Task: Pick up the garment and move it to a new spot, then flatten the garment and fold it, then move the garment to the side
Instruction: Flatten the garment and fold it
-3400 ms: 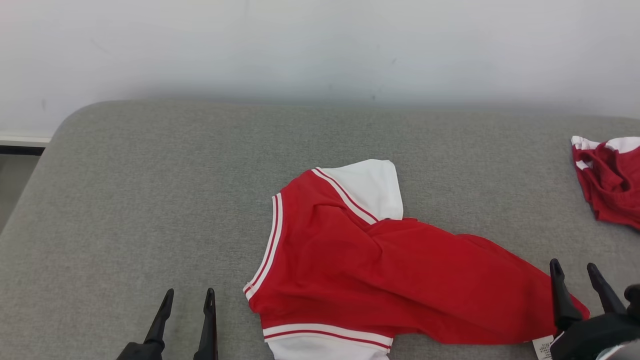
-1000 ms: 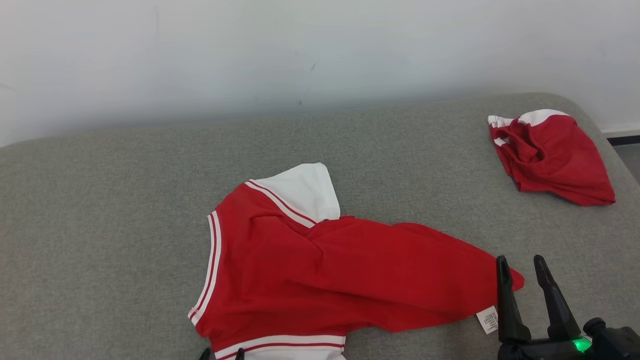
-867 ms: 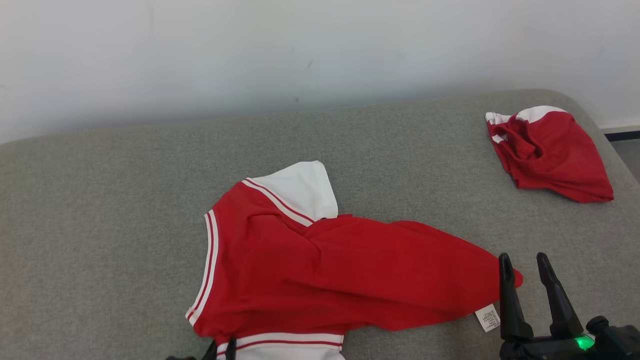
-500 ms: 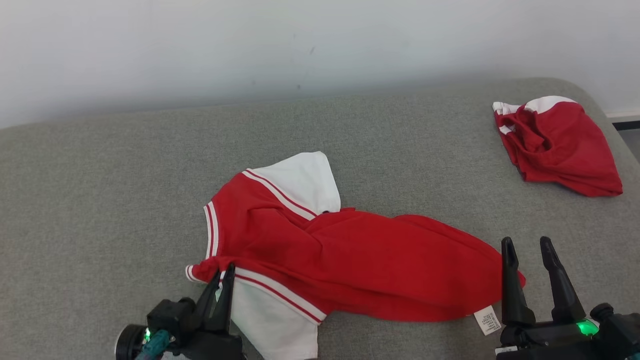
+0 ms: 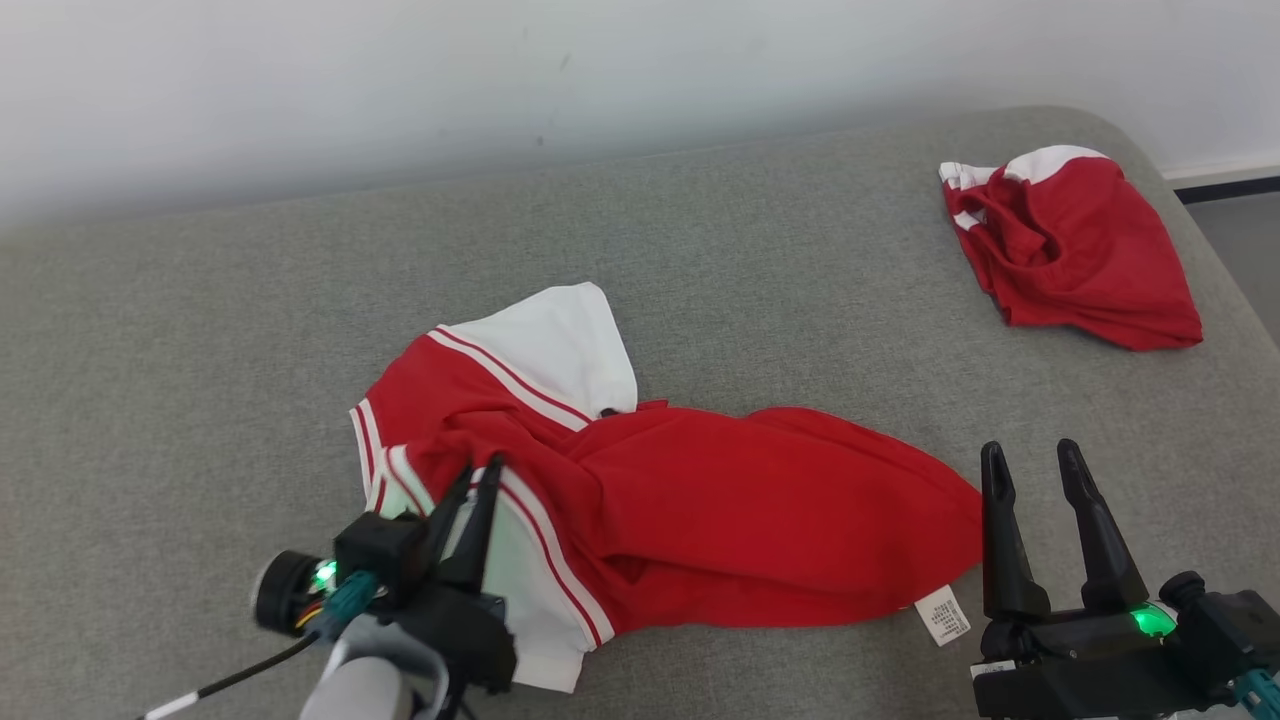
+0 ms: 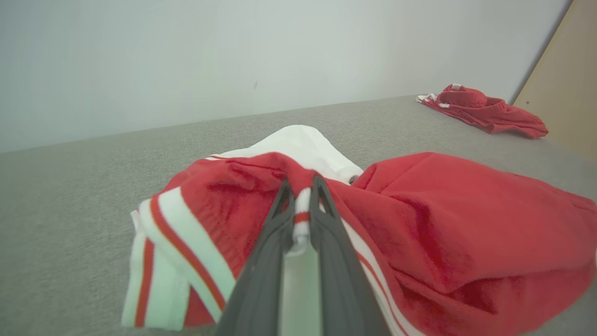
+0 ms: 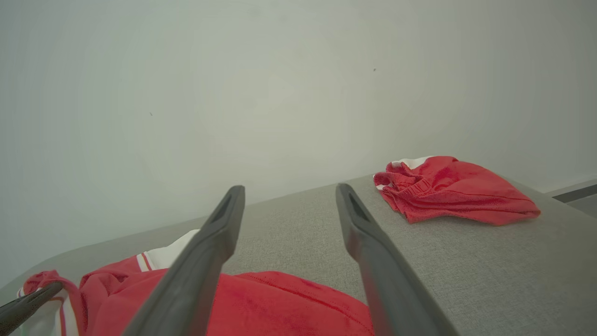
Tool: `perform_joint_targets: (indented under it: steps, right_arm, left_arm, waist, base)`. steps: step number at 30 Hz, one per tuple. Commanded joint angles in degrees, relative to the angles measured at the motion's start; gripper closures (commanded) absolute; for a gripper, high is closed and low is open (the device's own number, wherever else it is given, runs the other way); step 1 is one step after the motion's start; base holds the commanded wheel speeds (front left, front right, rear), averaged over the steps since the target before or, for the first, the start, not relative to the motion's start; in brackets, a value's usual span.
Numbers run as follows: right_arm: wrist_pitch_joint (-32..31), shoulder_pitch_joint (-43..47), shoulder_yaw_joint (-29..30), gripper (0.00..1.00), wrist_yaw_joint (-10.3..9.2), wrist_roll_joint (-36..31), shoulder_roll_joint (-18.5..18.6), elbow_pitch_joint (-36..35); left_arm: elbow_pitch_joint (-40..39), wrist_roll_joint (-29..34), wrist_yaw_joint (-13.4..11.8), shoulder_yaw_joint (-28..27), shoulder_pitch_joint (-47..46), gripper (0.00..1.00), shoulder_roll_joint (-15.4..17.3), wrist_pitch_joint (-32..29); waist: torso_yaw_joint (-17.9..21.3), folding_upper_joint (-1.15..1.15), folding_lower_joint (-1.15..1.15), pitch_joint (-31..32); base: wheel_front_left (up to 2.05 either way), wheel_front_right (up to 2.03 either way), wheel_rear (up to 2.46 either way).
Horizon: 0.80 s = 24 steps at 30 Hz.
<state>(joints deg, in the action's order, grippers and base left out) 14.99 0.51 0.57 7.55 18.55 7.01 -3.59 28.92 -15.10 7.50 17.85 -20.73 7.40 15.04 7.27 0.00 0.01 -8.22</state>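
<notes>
The garment (image 5: 690, 500) is a red top with white sleeves and striped trim, lying crumpled on the grey cushioned surface (image 5: 200, 330). My left gripper (image 5: 478, 472) is shut on its striped sleeve seam, which is lifted and folded over the red body. In the left wrist view the striped band sits pinched between the fingers of the left gripper (image 6: 301, 184), and the garment (image 6: 447, 224) bulges to the right. My right gripper (image 5: 1030, 452) stands open just right of the garment's red hem, touching nothing. The right wrist view shows the right gripper (image 7: 289, 196) open above the garment (image 7: 280, 303).
A second red and white garment (image 5: 1075, 250) lies bunched at the surface's far right corner, seen too in the left wrist view (image 6: 485, 112) and the right wrist view (image 7: 447, 189). A white wall (image 5: 600, 70) runs behind. The surface's right edge drops to floor (image 5: 1240, 240).
My left gripper has closed on the sleeve seam and pulled it forward and slightly rightward over the red body. The head camera has shifted. The right gripper stays open by the hem.
</notes>
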Motion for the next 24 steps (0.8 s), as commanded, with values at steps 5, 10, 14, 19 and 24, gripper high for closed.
perform_joint_targets:
  steps: [5, 10, 14, 19, 24]
  right_arm:
    - [0.24, -0.51, 0.12, 0.0, -0.16, 0.13, -0.47, 0.99]
    - [0.24, -0.7, -0.24, 0.0, -0.16, 0.03, -0.42, 1.59]
    - [0.24, -0.67, -0.26, 0.0, -0.16, -0.04, -0.35, 2.22]
    - [0.24, 0.89, 0.28, 0.0, -0.16, 0.4, -0.51, 2.63]
    - [0.23, 2.42, 0.58, 0.0, -0.16, 0.54, -1.03, 2.61]
  left_arm:
    - [4.57, -2.43, -0.06, 3.48, -3.98, 1.0, -2.18, 0.18]
    - [7.87, -4.08, -0.05, 5.19, -5.9, 1.0, -3.41, 0.18]
    - [10.53, -4.46, -0.06, 7.08, -7.0, 0.6, -3.94, 0.18]
    - [8.29, -3.4, -0.24, 6.77, -4.58, 0.0, -4.26, 0.19]
    - [0.99, -1.45, -1.44, 6.47, 1.91, 0.0, -4.43, 0.18]
  waist:
    - [0.69, 0.0, -0.01, -0.16]
    - [0.24, 0.0, -0.01, 0.03]
    - [-0.84, 0.0, -0.01, 0.62]
    - [-3.35, 0.0, -0.01, 1.96]
    - [-6.76, 0.0, -0.01, 3.24]
  base:
    - [0.0, 0.0, 0.0]
    - [0.0, 0.0, 0.0]
    - [0.0, 0.0, 0.0]
    - [0.0, 0.0, 0.0]
    - [0.0, 0.0, 0.0]
